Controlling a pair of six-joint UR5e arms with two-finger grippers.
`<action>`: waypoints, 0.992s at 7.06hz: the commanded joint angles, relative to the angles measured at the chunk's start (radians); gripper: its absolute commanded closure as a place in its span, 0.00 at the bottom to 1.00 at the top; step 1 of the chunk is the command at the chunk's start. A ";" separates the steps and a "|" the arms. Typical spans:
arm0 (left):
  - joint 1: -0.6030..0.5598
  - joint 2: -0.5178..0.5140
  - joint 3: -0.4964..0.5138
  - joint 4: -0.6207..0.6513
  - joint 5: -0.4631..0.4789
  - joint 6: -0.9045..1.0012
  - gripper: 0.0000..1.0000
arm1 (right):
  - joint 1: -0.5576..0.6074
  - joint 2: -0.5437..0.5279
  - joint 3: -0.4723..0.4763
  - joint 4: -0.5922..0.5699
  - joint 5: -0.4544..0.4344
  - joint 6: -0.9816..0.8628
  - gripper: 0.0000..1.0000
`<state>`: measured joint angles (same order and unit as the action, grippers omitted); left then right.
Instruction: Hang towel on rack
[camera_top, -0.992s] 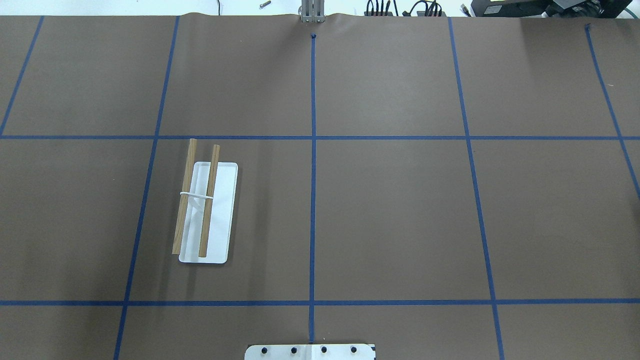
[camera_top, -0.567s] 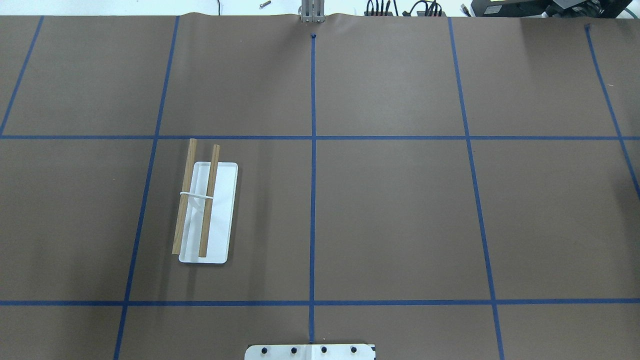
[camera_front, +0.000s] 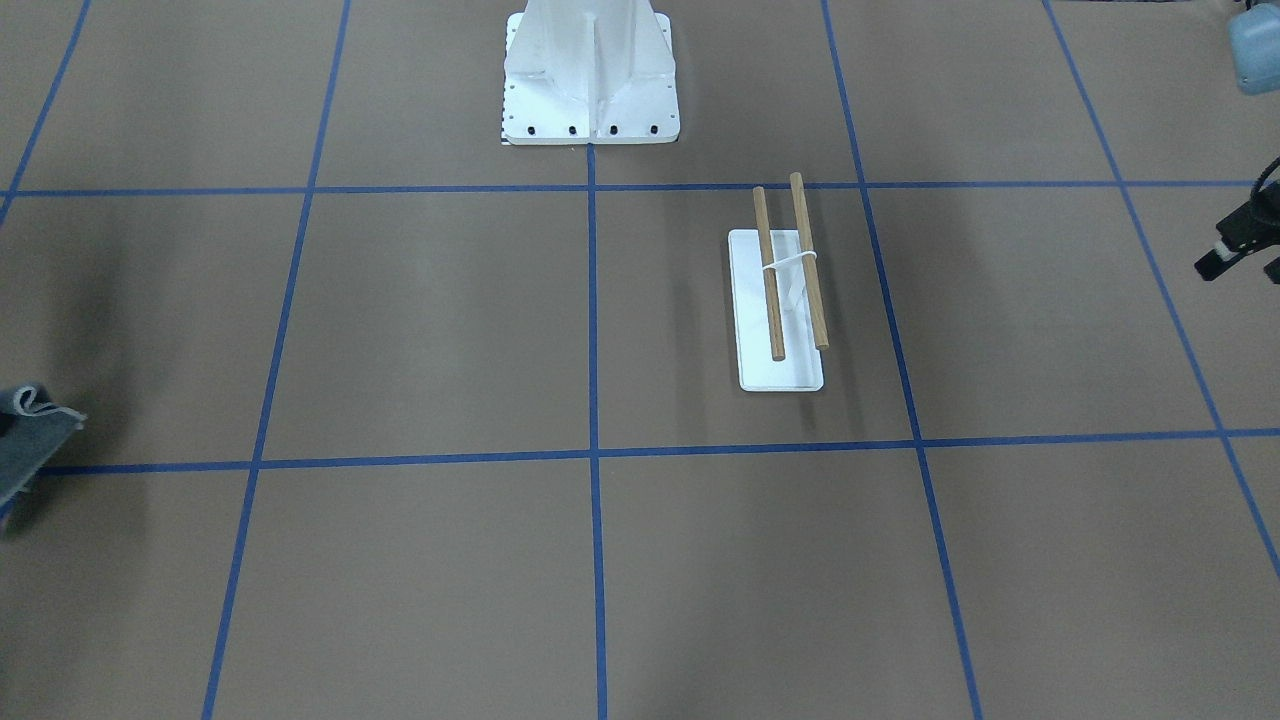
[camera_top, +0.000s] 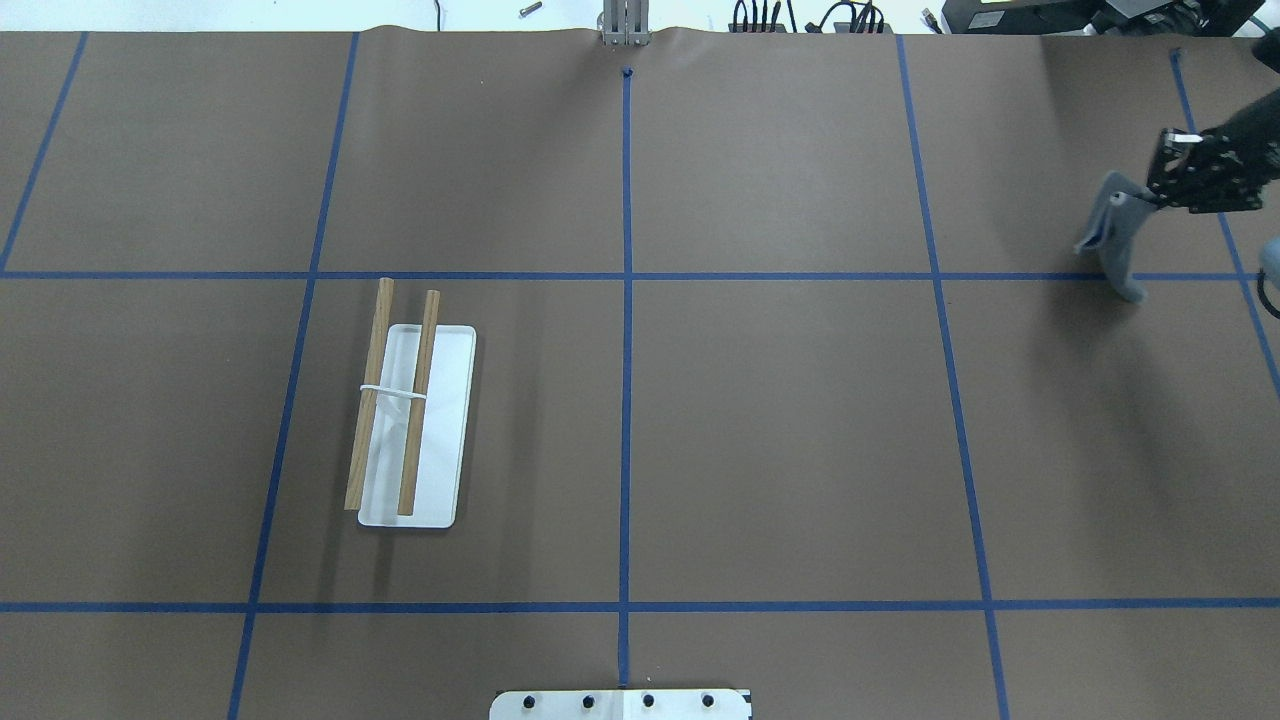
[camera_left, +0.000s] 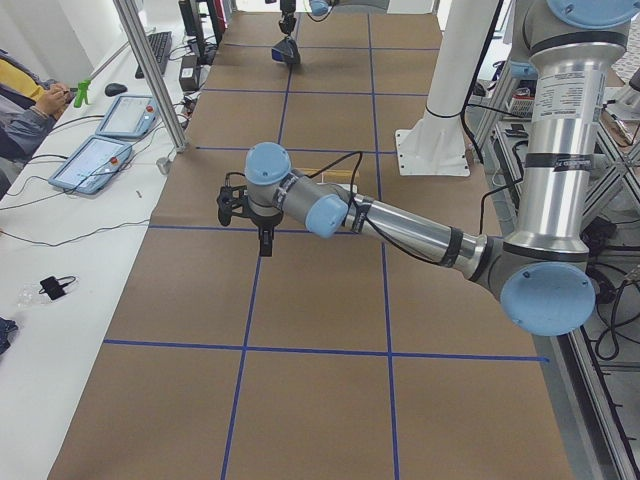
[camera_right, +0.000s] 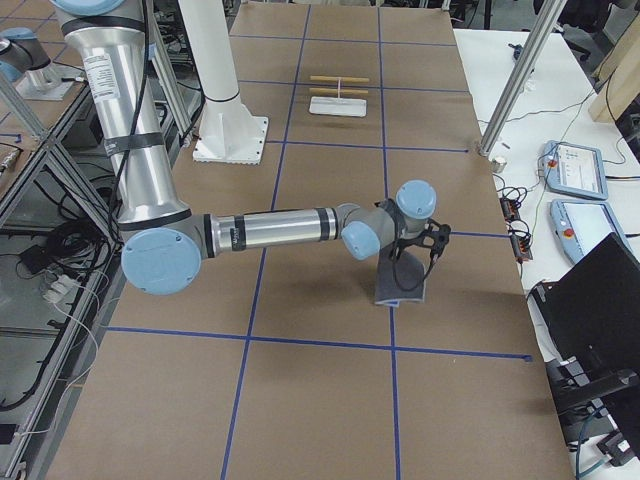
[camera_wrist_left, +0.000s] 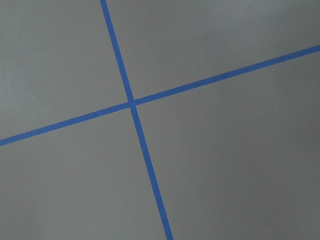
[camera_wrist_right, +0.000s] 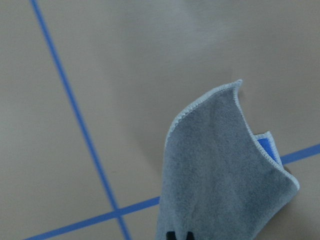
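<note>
The rack (camera_top: 445, 420) has a flat white base and two parallel brown dowels, and stands left of centre; it also shows in the front view (camera_front: 775, 375) and far off in the right side view (camera_right: 340, 95). My right gripper (camera_top: 1155, 190) is at the far right, shut on the top edge of the dark grey towel (camera_top: 1115, 240), which hangs down from it. The towel covers the lower right part of the right wrist view (camera_wrist_right: 225, 170) with a bit of blue reverse side showing, and peeks in at the front view's left edge (camera_front: 30, 440). My left gripper (camera_front: 1232, 250) is far from the rack; it is open.
The big white bolted pedestal (camera_front: 590, 70) stands at the robot's side of the table. Blue tape lines grid the brown table (camera_top: 780, 440). Monitors and cables lie beyond the far edge (camera_top: 800, 15).
My right gripper has come into the overhead view from the right edge with the towel hanging from it. The rack has not moved.
</note>
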<state>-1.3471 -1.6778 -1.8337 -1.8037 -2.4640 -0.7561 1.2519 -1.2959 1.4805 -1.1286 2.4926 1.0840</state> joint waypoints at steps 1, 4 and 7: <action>0.110 -0.181 0.033 0.000 -0.003 -0.408 0.02 | -0.083 0.204 0.027 -0.038 -0.027 0.222 1.00; 0.221 -0.359 0.060 -0.008 0.016 -0.640 0.02 | -0.234 0.380 0.032 -0.074 -0.138 0.431 1.00; 0.282 -0.420 0.085 -0.080 0.016 -0.887 0.02 | -0.345 0.495 0.030 -0.073 -0.231 0.522 1.00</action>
<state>-1.0906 -2.0699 -1.7586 -1.8501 -2.4488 -1.5118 0.9442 -0.8415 1.5119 -1.2021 2.2920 1.5775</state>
